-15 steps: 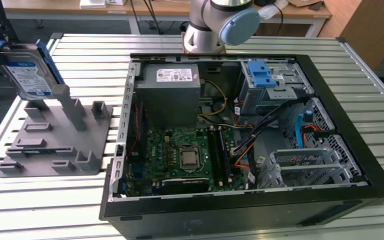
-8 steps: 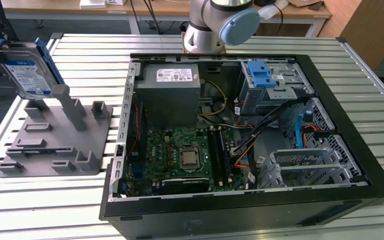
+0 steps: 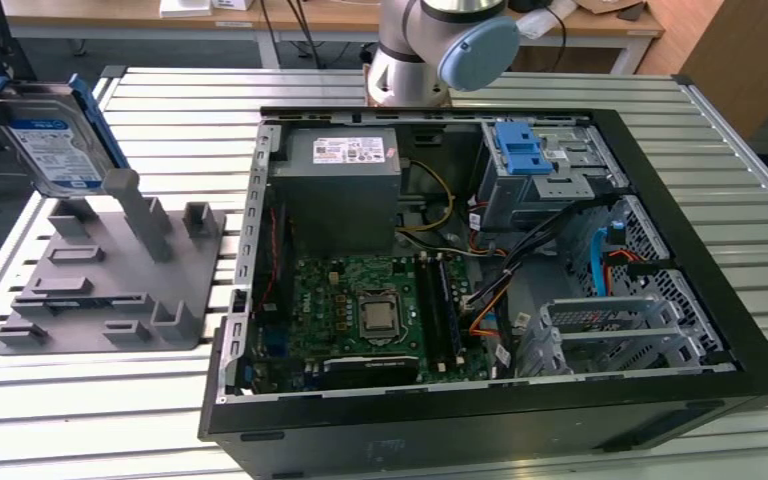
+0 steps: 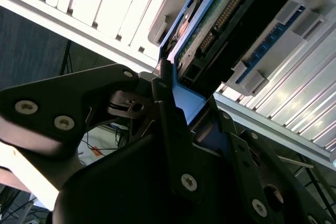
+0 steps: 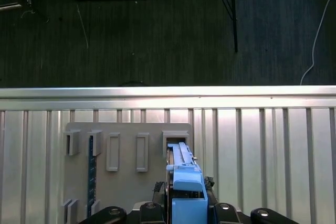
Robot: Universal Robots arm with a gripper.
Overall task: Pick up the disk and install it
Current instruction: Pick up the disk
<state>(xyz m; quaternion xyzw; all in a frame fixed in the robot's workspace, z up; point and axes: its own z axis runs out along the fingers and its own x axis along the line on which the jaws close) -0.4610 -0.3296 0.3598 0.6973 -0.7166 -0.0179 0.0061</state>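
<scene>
black fingers (image 4: 169, 114) of the gripper (image 5: 185, 188) are clenched on the blue carrier edge of the disk (image 3: 53, 140), seen close in both wrist views. in the exterior view the disk hangs tilted, label showing, right at the top of the grey fixture's (image 3: 104, 285) tall post, at ten o'clock from the open computer case (image 3: 491, 425). the metal drive cage (image 3: 551, 185) sits at four o'clock inside the case, well apart from the disk. fixture and case rest on a slatted metal table (image 3: 77, 400).
</scene>
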